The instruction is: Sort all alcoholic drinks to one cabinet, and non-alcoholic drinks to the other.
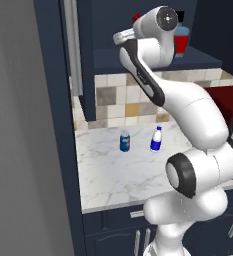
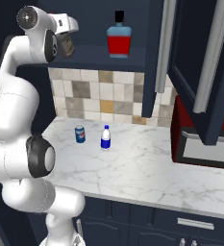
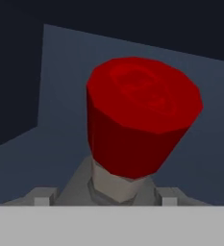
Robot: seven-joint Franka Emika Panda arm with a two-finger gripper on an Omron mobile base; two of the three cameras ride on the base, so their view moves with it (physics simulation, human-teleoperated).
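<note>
Inside the open upper cabinet (image 2: pixel 99 55), the grey-brown bottle (image 2: pixel 68 46) with its red cap (image 3: pixel 142 115) is held tilted in the gripper at the shelf's left end, well apart from the square red bottle (image 2: pixel 118 41). Placing this alcoholic drink looks like the step in hand. Next the arm is probably needing to back out and reach down for the white bottle (image 2: pixel 105 138) and the blue can (image 2: pixel 80 134) waiting on the marble counter (image 2: pixel 147 168).

The red square bottle (image 2: pixel 118 40) stood upright in the open cabinet (image 2: pixel 132 60) at the top. The grey-brown bottle (image 3: pixel 132 125) with its red cap was up there too, held tilted in the gripper. The blue can (image 2: pixel 80 134) and white bottle (image 2: pixel 105 138) stood side by side, mid-left.
</note>
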